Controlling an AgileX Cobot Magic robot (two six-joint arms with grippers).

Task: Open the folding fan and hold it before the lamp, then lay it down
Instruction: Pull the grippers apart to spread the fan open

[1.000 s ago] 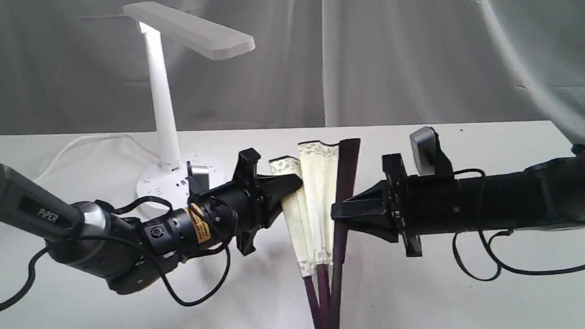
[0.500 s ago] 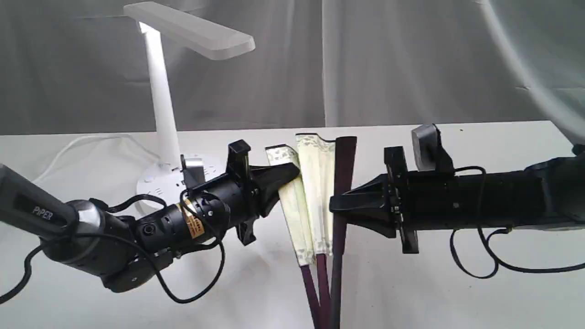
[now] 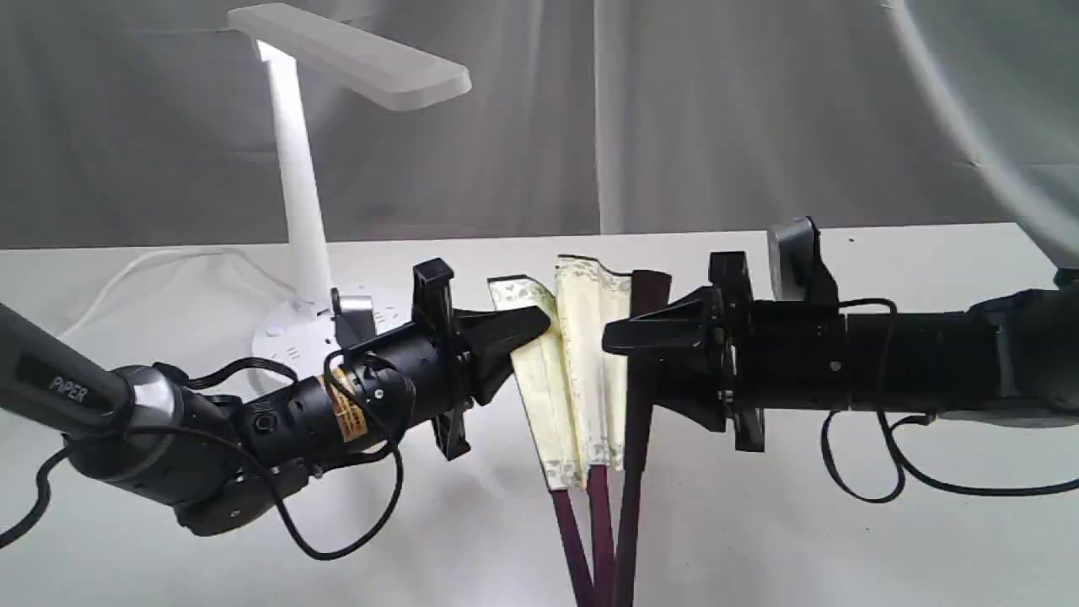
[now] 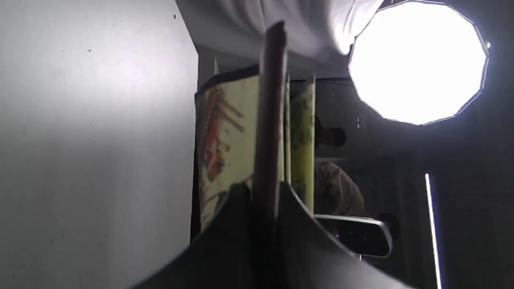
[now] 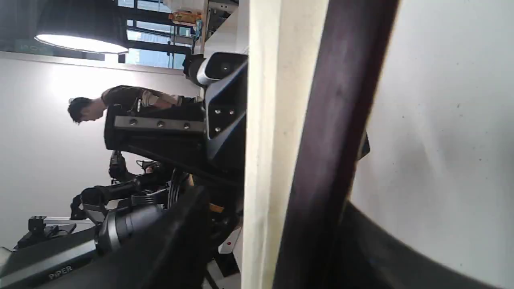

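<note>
The folding fan (image 3: 582, 371) stands upright and partly spread over the table's middle; its pivot end runs off the bottom of the exterior view. My left gripper (image 3: 539, 324) is shut on the fan's left guard and outer pleats. In the left wrist view the dark rib (image 4: 270, 120) runs between the fingers (image 4: 229, 224), with cream paper (image 4: 225, 136) beside it. My right gripper (image 3: 614, 339) is part open around the dark maroon right guard (image 3: 642, 371). That guard (image 5: 341, 120) and the cream paper (image 5: 277, 120) fill the right wrist view. The white lamp (image 3: 297, 194) stands behind at the left.
The lamp's round base (image 3: 291, 337) with sockets sits just behind my left arm, and its white cord (image 3: 126, 274) trails left. Black cables (image 3: 877, 472) hang under my right arm. A grey curtain (image 3: 674, 118) closes the back. A bright studio light (image 4: 417, 60) glares in the left wrist view.
Both grippers have risen a little, the right one more, the left carrying the fan up. The right guard now leans slightly outward and the pleats are spread a touch wider.
</note>
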